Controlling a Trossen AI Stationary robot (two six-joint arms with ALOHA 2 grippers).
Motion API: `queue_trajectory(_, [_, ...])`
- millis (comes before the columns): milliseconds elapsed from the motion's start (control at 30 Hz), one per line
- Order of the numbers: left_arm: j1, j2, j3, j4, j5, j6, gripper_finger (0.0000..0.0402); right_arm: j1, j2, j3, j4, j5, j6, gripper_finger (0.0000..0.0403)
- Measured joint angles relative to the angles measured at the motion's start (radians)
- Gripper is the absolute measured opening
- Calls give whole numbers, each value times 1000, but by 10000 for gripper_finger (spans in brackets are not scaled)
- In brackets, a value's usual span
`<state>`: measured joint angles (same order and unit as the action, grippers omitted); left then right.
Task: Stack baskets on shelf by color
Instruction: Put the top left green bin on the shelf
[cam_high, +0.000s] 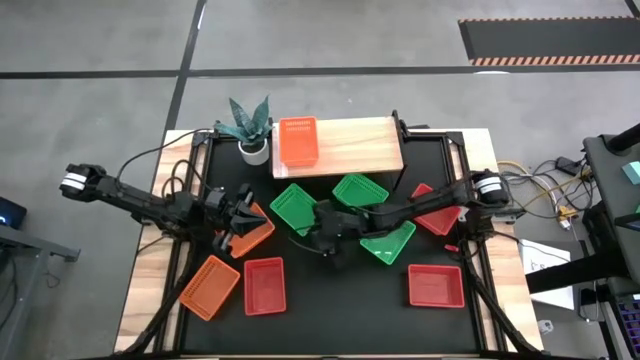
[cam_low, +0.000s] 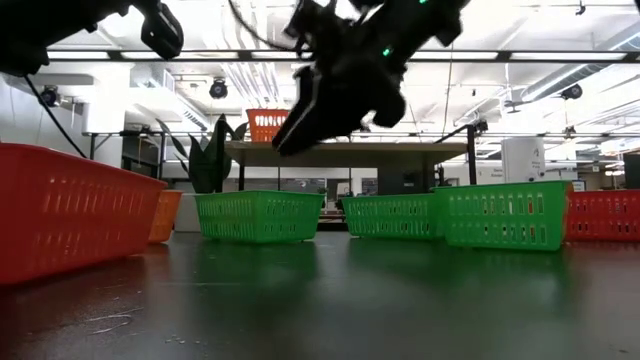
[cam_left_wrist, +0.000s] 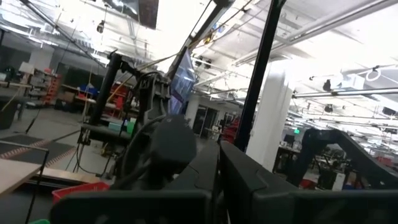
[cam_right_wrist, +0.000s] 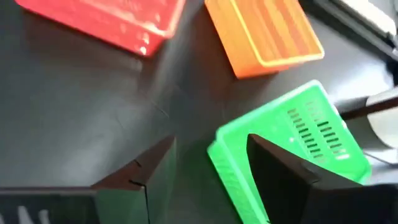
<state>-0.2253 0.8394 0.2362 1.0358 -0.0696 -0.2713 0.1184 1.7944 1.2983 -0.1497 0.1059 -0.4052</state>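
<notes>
High view: the right gripper (cam_high: 327, 238) was seen at mid-desk beside a green basket (cam_high: 296, 209), its arm stretched low across the desk (cam_high: 330, 300); bare desk lay toward the near edge. The left gripper (cam_high: 240, 214) was over an orange basket (cam_high: 250, 232). One orange basket (cam_high: 297, 142) sat on the shelf (cam_high: 355, 145).

Low view: the right gripper (cam_low: 300, 125) was held clear above the desk.

Left wrist view: the left jaws were seen shut, nothing between them.

Right wrist view: the right jaws stood spread wide and empty, one finger (cam_right_wrist: 283, 177) over the green basket's (cam_right_wrist: 311, 127) rim.
</notes>
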Motion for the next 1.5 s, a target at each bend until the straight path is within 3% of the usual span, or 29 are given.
queue_trajectory(233, [1,-21,-10,3,4,25,0,-58,84,65,-109,1,-31,183])
queue_trajectory(533, [1,-29,-19,3,4,26,0,-87,138,68,-99,-1,-66,152])
queue_trajectory(667, [1,-29,-24,3,5,26,0,-87,151,69,-99,-2,-91,123])
queue_trajectory(967, [1,-30,-27,3,5,26,0,-85,138,69,-117,-43,-131,17])
queue_trajectory(1500, [1,-37,-27,4,-17,69,0,99,-37,69,-355,-61,77,11])
